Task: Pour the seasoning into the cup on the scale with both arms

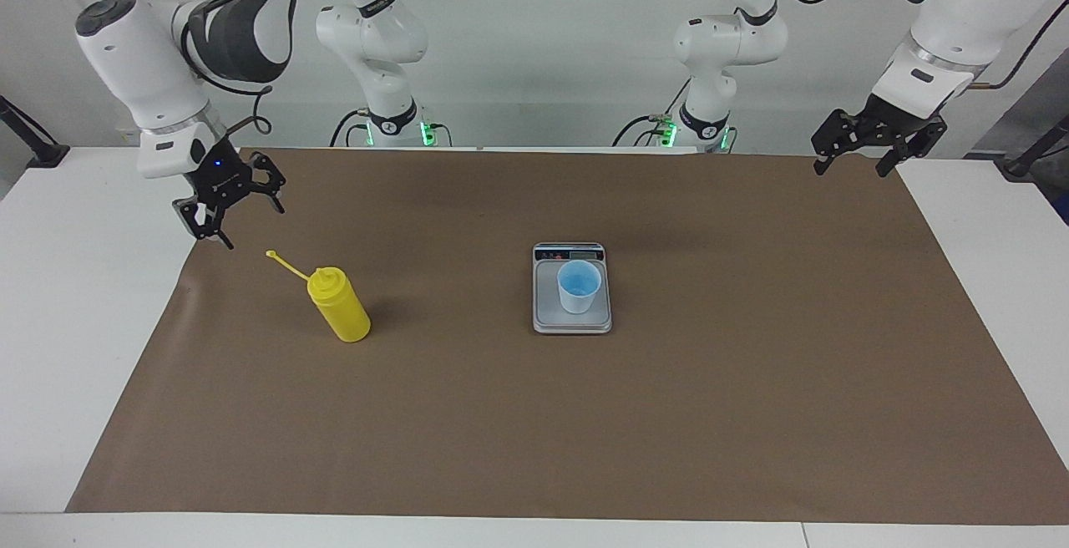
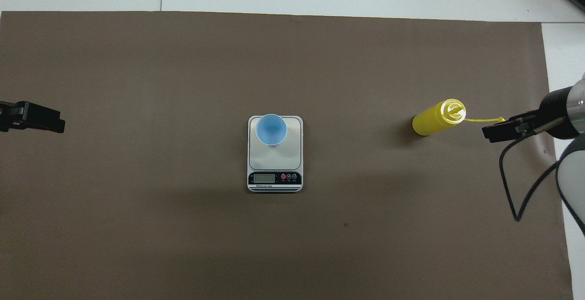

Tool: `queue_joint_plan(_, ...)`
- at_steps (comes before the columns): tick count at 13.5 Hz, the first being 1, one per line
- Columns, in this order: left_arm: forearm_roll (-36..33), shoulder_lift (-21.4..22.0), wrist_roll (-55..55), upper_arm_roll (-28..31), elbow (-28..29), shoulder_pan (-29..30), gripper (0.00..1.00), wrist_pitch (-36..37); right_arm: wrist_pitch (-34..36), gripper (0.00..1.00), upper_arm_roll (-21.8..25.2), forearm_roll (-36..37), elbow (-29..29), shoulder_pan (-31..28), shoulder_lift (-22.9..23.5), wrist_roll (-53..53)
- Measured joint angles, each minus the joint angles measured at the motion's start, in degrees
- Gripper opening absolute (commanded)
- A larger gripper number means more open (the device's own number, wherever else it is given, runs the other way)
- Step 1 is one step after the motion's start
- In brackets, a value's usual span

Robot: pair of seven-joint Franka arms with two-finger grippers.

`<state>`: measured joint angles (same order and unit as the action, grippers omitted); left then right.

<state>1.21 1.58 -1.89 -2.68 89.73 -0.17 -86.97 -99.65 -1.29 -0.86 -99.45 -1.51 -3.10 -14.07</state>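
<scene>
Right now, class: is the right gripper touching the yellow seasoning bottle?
Apart. In the facing view, bare brown mat shows between the open right gripper and the seasoning bottle; the gripper hangs above the mat's edge, short of the cap tether.

No text can be read: the scale (image 2: 275,153) carries a blank grey display and small printing along its dark strip, and the right gripper (image 1: 232,204) bears a white mark, both illegible.
</scene>
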Motion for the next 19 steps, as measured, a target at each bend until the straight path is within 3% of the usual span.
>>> queue_joint_plan(2,0.0,0.0,0.0,0.0,0.0,0.0,1.0,0.0,2.96,1.0,-0.04,0.34,5.96,1.9,2.45,12.29)
queue_joint_plan(6,0.0,0.0,0.0,0.0,0.0,0.0,1.0,0.0,4.55,1.0,-0.1,5.85,11.64,4.97,6.02,20.77)
queue_joint_plan(11,0.0,0.0,0.0,0.0,0.0,0.0,1.0,0.0,10.27,1.0,0.19,4.95,11.08,4.54,4.11,26.56)
queue_joint_plan(14,0.0,0.0,0.0,0.0,0.0,0.0,1.0,0.0,10.74,1.0,0.37,0.11,9.38,1.41,2.4,25.05)
queue_joint_plan(19,0.0,0.0,0.0,0.0,0.0,0.0,1.0,0.0,10.74,1.0,0.33,-0.38,8.83,-0.13,2.28,22.56)
